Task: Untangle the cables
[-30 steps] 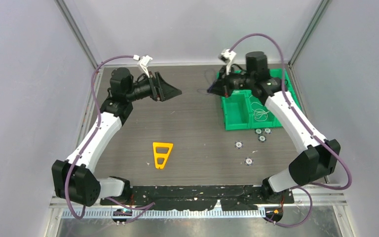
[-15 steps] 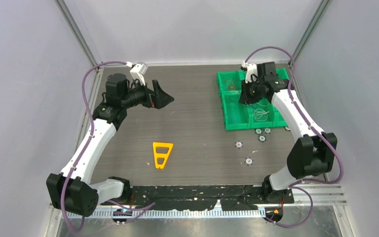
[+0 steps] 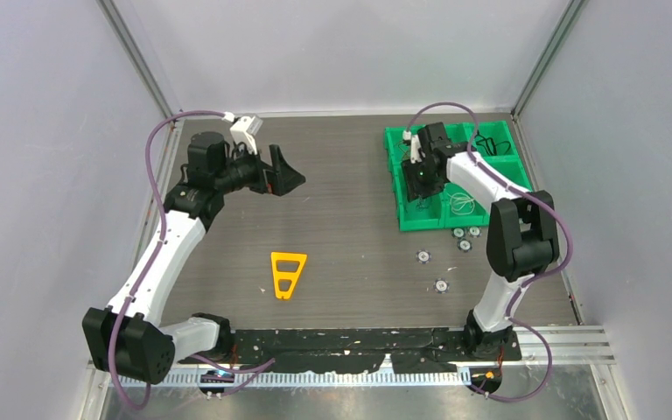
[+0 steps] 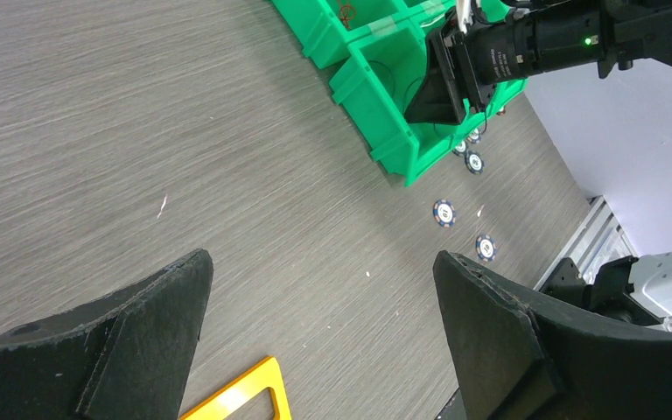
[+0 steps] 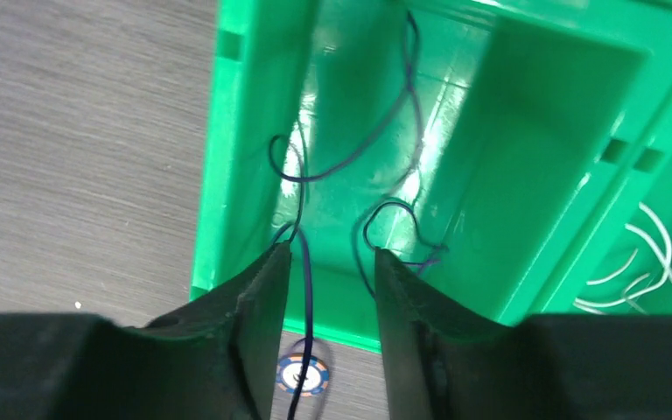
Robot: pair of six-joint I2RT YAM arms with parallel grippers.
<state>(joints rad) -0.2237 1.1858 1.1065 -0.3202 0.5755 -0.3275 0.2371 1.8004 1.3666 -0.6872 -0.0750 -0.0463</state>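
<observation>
**Right tool part-open over the dark cable; left tool wide and bare**

The right tool (image 5: 332,255) points down into the left-hand compartment of the green bins (image 3: 429,224), which stand at the far right of the table (image 3: 341,227). Its jaws stand partly apart, with a clear gap between them in the right wrist view, and nothing is clamped. A dark purple cable (image 5: 354,157) lies in loose loops on that compartment's floor. One strand runs down through the gap, close along the inner face of the finger on the left of that view. Whether it touches the finger cannot be told.

The other cables lie in other compartments. Whitish cables (image 5: 652,262) curl in one further to the right, which the overhead view shows as the near middle one. Black cables (image 3: 487,143) sit in the far right compartment.

The left tool (image 4: 319,262) hangs over the far left part of the table, well apart from the bins. Its jaws are spread fully wide and hold nothing.

An orange triangle frame (image 3: 287,273) lies flat on the front left part of the table. Several poker chips (image 3: 441,285) are scattered just in front of the bins, and one shows below the bin edge in the right wrist view.
</observation>
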